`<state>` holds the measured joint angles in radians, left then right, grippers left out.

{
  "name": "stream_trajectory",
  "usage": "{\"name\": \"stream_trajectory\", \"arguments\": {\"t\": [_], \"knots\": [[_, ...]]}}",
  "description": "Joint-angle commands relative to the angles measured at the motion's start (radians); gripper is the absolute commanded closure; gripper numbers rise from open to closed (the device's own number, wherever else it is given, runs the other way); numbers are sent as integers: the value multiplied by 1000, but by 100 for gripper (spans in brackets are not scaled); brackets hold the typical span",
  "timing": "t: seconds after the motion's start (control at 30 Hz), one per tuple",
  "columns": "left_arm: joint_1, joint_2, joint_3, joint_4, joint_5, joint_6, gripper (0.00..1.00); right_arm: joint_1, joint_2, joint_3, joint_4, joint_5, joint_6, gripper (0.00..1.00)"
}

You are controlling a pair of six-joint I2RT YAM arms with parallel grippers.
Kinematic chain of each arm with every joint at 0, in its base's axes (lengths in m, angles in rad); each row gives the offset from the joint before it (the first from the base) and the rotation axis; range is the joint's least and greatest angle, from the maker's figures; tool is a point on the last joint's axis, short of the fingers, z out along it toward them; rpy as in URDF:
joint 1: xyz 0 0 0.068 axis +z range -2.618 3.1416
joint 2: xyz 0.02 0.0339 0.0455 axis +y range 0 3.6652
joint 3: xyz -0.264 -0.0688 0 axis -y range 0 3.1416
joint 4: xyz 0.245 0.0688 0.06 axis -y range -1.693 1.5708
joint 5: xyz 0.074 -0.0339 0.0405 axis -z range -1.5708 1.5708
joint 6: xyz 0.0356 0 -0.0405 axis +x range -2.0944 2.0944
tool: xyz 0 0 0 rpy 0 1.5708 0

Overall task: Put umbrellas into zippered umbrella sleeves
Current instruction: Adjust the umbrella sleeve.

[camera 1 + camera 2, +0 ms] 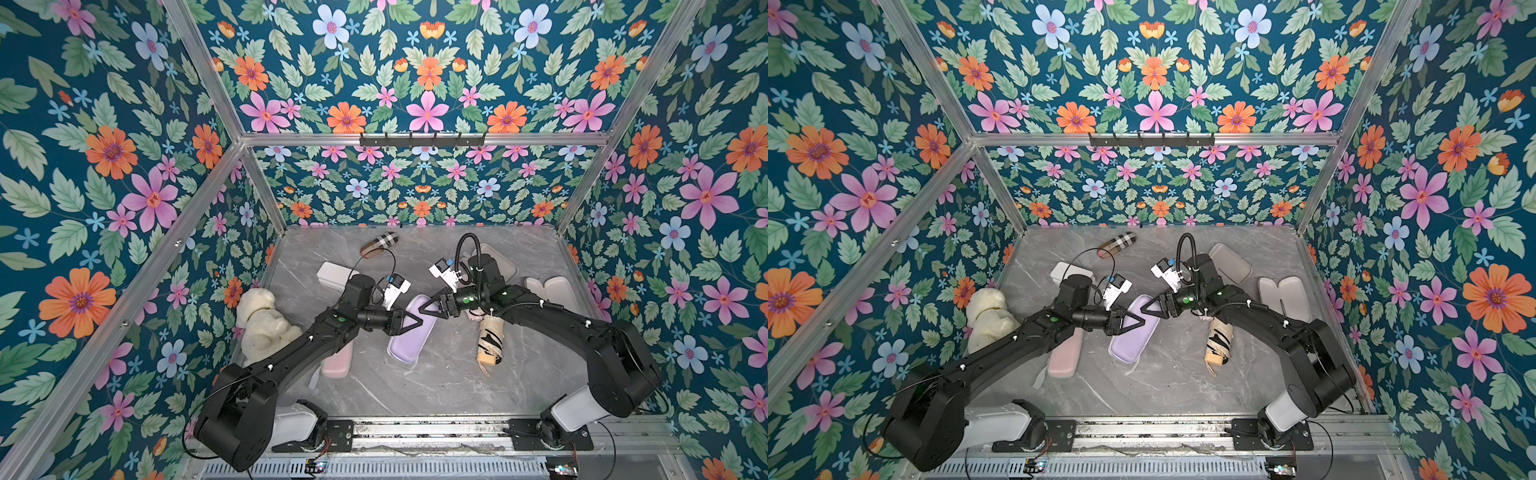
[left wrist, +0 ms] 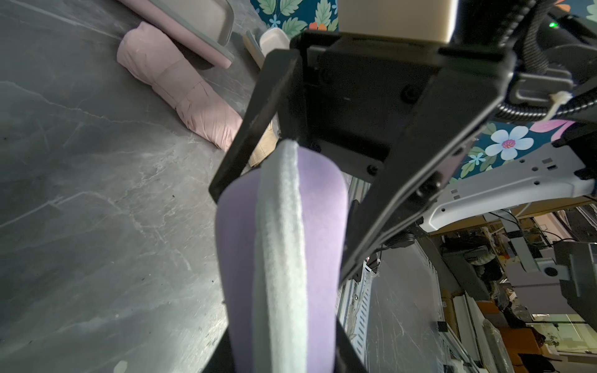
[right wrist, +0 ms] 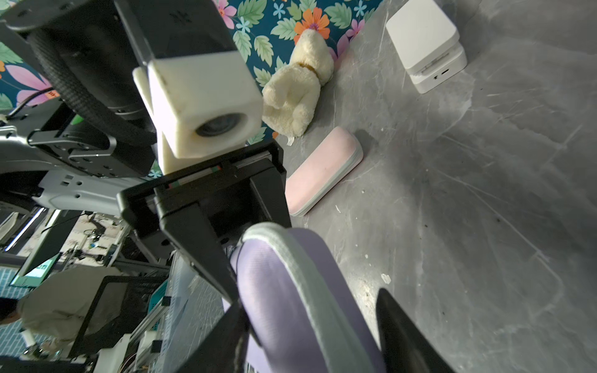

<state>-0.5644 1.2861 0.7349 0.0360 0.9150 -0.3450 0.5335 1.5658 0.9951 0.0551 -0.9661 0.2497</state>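
A lavender zippered sleeve (image 1: 409, 338) with a grey zip band is held closed in the air over mid-table. My left gripper (image 1: 417, 322) is shut on its edge; in the left wrist view the sleeve (image 2: 277, 245) fills the gap between the jaws. My right gripper (image 1: 424, 311) straddles the sleeve's far end, open: one finger touches it and the other finger (image 3: 400, 329) stands apart from the sleeve (image 3: 290, 290). A cream umbrella with black markings (image 1: 488, 343) lies to the right. A pink umbrella (image 2: 181, 87) lies under the right arm. A closed pink sleeve (image 1: 338, 359) lies under the left arm.
Two open sleeves with grey-beige insides lie at the back right (image 1: 1229, 262) and right (image 1: 1285, 297). A tan plaid roll (image 1: 379, 245) is at the back, a white box (image 1: 332, 274) behind the left arm, and a white plush toy (image 1: 264, 324) by the left wall.
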Motion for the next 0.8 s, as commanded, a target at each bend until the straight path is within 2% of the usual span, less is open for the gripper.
{"name": "stream_trajectory", "arguments": {"t": [0.0,0.03,0.1,0.2,0.37,0.5,0.67,0.77], "knots": [[-7,5,30,59,71,54,85,11,8,1,87,-164,15,49],[-7,5,35,57,62,54,81,11,8,-4,105,-164,28,54],[-2,-4,40,49,32,47,67,11,4,-19,162,-166,68,64],[16,-37,22,69,-12,9,50,11,-7,-70,336,-149,177,79],[121,-125,-91,277,-35,-214,33,10,9,-168,743,-63,490,98],[209,-202,-164,359,-64,-336,24,7,3,-208,924,8,638,100],[298,-311,-217,314,-203,-399,16,-10,-85,-207,794,149,597,100],[305,-356,-275,390,-251,-475,9,-12,-140,-200,701,244,570,100]]}}
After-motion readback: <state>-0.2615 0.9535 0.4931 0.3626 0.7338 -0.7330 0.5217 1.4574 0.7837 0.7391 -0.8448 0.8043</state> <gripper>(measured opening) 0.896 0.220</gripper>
